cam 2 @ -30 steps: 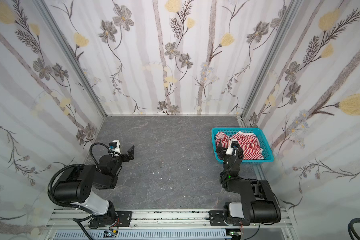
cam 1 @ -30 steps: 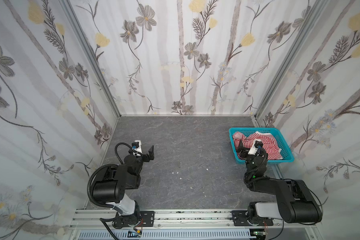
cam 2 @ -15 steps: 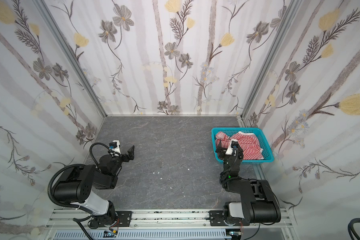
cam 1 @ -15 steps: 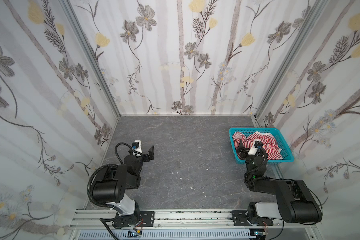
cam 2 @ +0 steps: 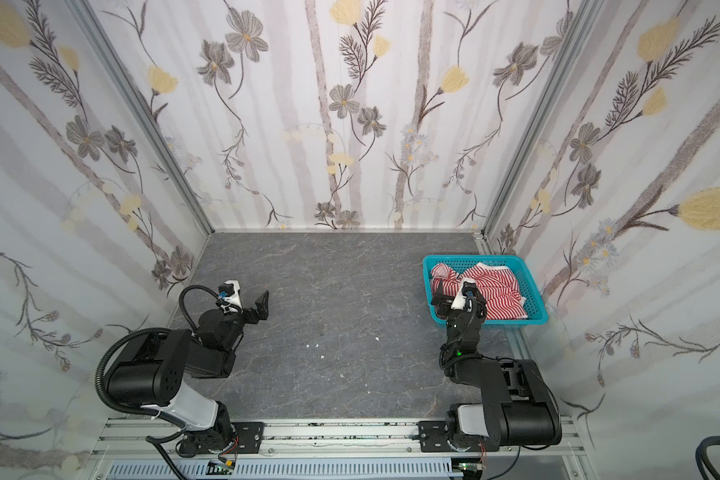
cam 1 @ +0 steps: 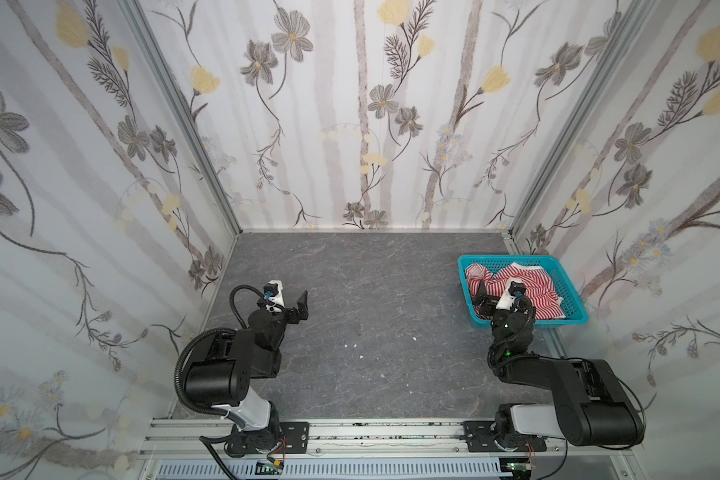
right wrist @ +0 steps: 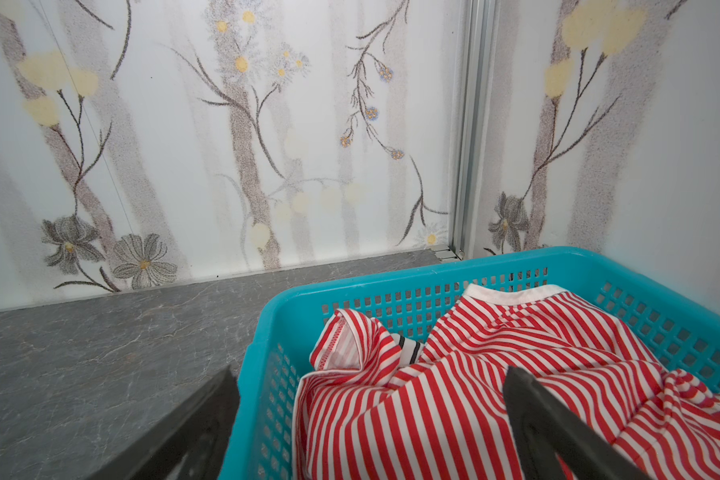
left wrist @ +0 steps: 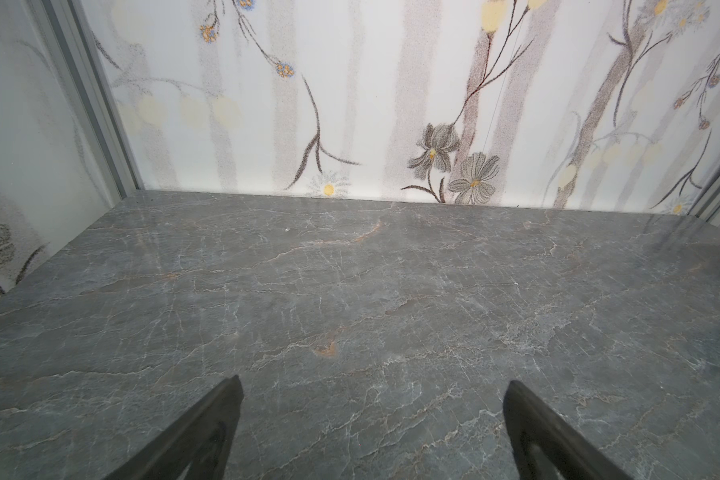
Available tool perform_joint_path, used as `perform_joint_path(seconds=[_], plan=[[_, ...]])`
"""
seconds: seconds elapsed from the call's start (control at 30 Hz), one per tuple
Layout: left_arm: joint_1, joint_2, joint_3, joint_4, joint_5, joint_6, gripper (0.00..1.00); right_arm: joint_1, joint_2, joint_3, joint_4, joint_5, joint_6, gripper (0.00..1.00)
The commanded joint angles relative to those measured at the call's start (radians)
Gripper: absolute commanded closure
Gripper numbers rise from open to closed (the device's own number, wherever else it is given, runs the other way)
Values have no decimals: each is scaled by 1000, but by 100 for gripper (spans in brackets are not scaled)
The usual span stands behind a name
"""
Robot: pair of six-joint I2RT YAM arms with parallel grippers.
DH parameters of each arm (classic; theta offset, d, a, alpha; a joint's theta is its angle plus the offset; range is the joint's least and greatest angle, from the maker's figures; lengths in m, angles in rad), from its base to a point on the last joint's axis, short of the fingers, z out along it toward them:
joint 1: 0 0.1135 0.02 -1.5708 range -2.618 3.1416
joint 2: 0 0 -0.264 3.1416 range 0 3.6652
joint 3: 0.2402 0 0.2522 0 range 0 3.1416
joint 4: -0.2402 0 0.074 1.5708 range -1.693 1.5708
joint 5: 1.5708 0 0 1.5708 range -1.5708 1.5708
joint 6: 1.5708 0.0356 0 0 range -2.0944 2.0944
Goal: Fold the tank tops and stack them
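Red-and-white striped tank top [right wrist: 454, 407], turquoise basket [right wrist: 391, 276] — grey veined table [left wrist: 350, 291]

Red-and-white striped tank top [right wrist: 474, 399]: soft knit with thin stripes and white trim. It lies unfolded and crumpled, filling most of the turquoise mesh basket [right wrist: 391, 283], with a white-trimmed edge against one basket wall and one flap turned up to show its paler inside; it shows in both top views [cam 1: 548, 297] [cam 2: 506, 291]. Black-and-white striped tank top [right wrist: 408, 348]: only a small patch shows, tucked between folds of the red-and-white one inside the same basket, the rest hidden.
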Motion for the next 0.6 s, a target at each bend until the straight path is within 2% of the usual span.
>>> perform_joint_path(seconds=[0.0, 0.37, 0.47, 0.57], plan=[[0, -1, 1, 40, 4, -6, 0, 0, 1, 5, 16, -10, -13, 0], [1, 2, 3, 45, -25, -19, 0, -5, -44, -3, -3, -8, -5, 0], [-1, -21, -4, 43, 5, -6, 0, -5, -168, 46, -204, 10, 4, 0], [1, -76, 8, -25, -7, -10, 0, -9, -297, 170, -536, 50, 72, 0]])
